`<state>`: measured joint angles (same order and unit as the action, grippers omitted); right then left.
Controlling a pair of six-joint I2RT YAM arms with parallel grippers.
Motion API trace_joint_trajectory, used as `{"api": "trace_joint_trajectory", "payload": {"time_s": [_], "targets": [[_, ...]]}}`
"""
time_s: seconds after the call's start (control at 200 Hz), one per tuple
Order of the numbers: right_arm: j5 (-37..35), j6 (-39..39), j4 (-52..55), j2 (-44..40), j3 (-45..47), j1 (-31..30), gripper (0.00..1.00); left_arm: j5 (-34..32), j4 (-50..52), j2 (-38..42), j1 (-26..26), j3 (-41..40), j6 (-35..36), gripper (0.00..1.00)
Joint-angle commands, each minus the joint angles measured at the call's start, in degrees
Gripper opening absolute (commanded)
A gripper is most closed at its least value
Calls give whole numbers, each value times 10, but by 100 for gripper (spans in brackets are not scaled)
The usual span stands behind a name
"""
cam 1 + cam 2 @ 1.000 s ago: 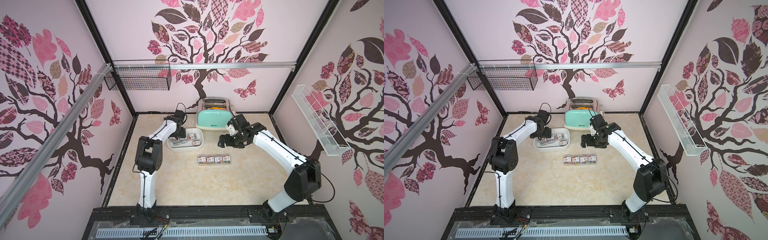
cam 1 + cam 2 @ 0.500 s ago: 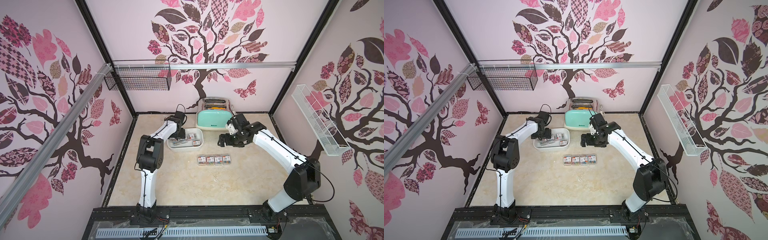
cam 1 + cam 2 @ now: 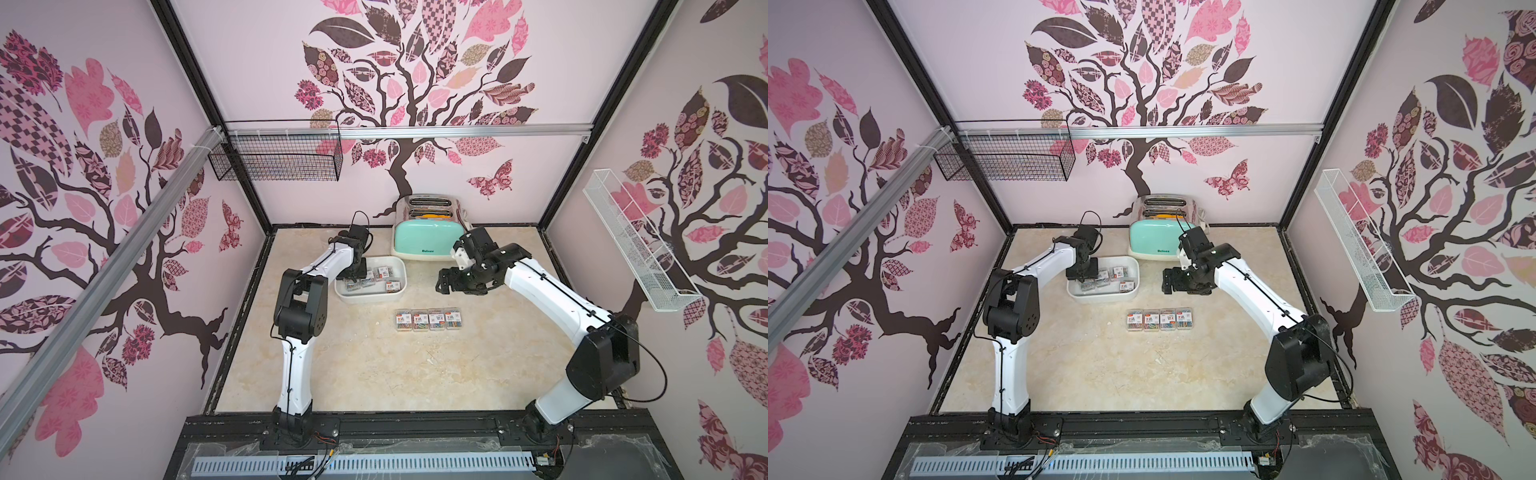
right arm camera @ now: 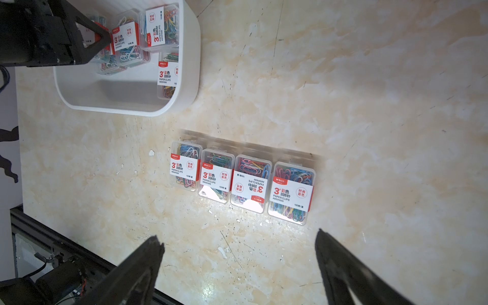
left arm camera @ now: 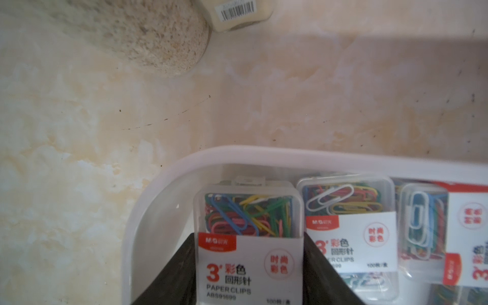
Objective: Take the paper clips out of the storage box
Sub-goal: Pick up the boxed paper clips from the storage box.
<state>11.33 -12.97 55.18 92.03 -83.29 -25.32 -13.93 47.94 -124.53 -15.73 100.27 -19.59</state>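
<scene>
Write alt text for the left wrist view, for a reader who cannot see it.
The left fingers press against both sides of a paper clip case, clear with multicoloured clips and a red-and-white label, in a corner of the white storage box. More cases lie beside it; marbled tabletop beyond.

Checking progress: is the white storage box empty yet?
Not empty. Several paper clip cases lie inside the storage box; four others sit on the table.

We are seeing a mint-green toaster standing by the back wall, a black wire basket hanging higher up, and a white wire basket hanging on a side wall.
</scene>
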Motion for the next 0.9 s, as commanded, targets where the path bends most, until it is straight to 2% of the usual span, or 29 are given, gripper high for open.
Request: {"api": "trace_joint_trajectory", "payload": {"time_s": [0.0,0.445,0.895], "targets": [[1,-1,-2,5,-19,-3,92,9,-5,24,-1,-11,-8,50],[-6,-2,1,-8,-27,-3,94,37,5,157,-51,-35,-28,48],[-36,-20,10,-68,16,0,96,55,1,376,-181,-277,-141,48]]}}
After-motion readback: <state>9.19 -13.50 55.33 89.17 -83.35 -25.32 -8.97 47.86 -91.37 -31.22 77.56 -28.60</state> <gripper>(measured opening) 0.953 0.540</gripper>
